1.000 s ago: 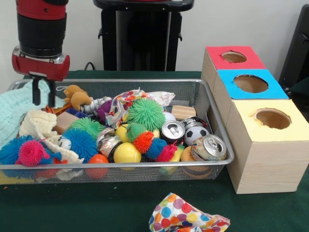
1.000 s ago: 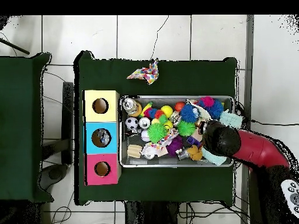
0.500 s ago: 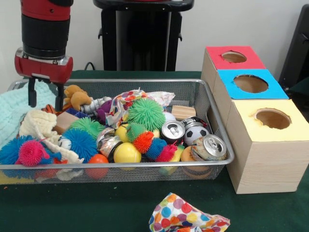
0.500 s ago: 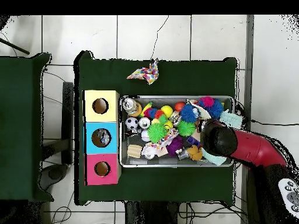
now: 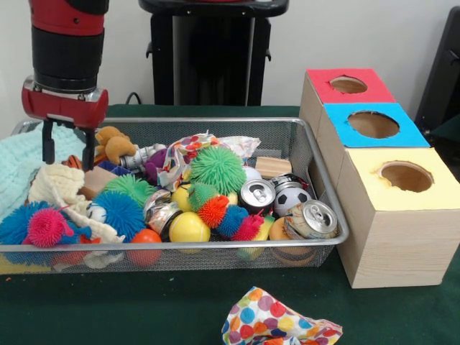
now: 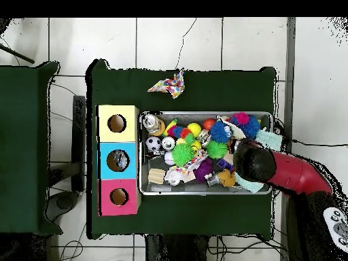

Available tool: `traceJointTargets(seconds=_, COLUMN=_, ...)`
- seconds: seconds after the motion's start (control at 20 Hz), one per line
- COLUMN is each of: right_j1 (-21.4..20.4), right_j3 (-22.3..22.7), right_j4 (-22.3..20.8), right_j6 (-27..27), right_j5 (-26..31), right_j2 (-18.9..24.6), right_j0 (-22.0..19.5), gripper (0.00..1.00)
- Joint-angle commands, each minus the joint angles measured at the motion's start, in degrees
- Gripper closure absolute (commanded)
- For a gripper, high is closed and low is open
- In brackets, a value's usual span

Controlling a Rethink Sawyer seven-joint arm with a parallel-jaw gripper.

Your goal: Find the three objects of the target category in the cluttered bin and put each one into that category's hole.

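Observation:
A wire mesh bin (image 5: 230,244) holds a jumble of spiky rubber balls, crushed cans, cloths, wooden blocks and small toys. My gripper (image 5: 68,153) hangs open over the bin's left end, its fingers (image 5: 48,147) straddling empty air just above a cream cloth (image 5: 52,183) and beside an orange plush toy (image 5: 113,144). Two cans (image 5: 256,194) (image 5: 313,219) lie near the bin's right front, by a small soccer ball (image 5: 291,198). A big green spiky ball (image 5: 218,169) sits in the middle. In the overhead view the arm's wrist (image 6: 253,162) covers the gripper.
Three wooden boxes with round holes stand right of the bin: red-topped (image 5: 348,85), blue-topped (image 5: 372,124), yellow-topped (image 5: 406,176). A polka-dot cloth (image 5: 277,320) lies on the green table in front of the bin. An aqua cloth (image 5: 20,162) drapes over the bin's left edge.
The gripper's fingers have spread wider apart than a second ago, and the hand has shifted slightly right and a little lower. The bin's contents lie as before.

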Motion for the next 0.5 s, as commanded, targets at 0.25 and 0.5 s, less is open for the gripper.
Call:
traceJointTargets(seconds=0.25, right_j1=5.73, right_j3=4.98, right_j4=1.08, right_j6=4.57, right_j5=-4.66, right_j2=7.16, right_j0=-5.82, gripper=0.00)
traceJointTargets(seconds=0.5, right_j1=8.59, right_j3=3.99, right_j4=-1.00, right_j6=1.70, right_j5=-5.63, right_j2=9.28, right_j0=-9.88, gripper=0.00)
